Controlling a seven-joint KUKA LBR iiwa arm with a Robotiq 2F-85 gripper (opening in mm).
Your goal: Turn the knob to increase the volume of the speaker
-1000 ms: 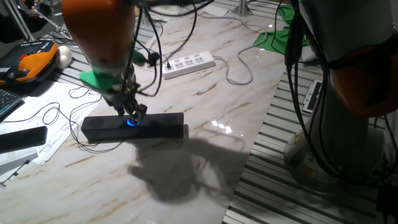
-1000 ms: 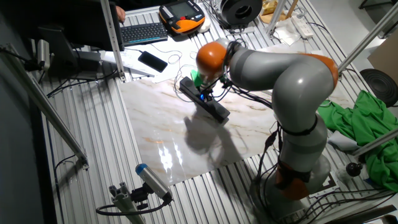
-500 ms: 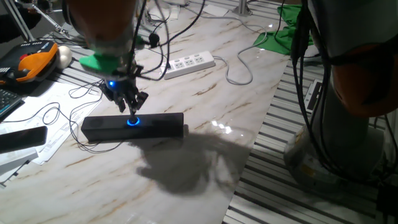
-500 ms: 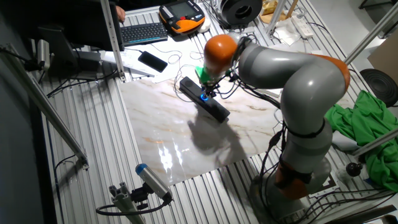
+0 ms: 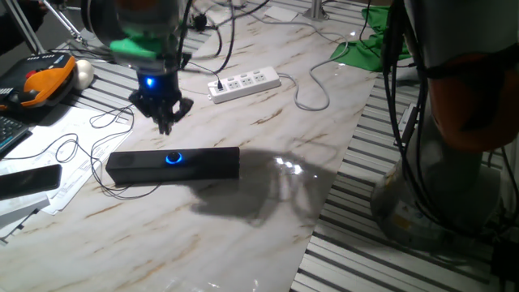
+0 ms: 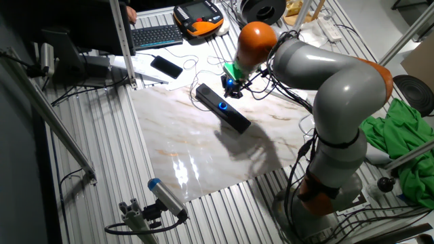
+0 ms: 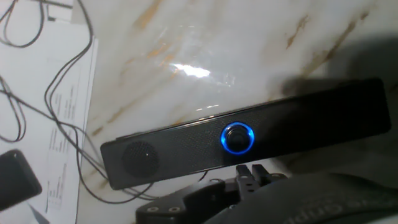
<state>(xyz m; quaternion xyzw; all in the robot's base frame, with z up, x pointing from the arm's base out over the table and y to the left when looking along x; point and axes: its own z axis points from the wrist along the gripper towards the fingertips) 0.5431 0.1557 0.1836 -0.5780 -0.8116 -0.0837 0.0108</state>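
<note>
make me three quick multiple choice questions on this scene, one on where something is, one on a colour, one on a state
1. Where is the gripper relative to the speaker?
A. resting on it
B. raised above it, apart
C. under the table

2. What colour is the ring around the knob?
A. red
B. blue
C. green

3. What does the gripper hold?
A. nothing
B. the knob
C. the white power strip

Answers: 1 B, a clear gap shows between fingers and bar. 2 B, the ring glows blue. 3 A, nothing sits between the fingers.

Speaker (image 7: 298, 127): lying long across the marble surface (image 7: 249, 43).
Knob (image 7: 238, 137): blue ring glowing at its middle.
Gripper (image 7: 252, 177): dark parts at bottom edge, apart from knob.
Paper (image 7: 43, 112): left, cables (image 7: 78, 140) across it.
</note>
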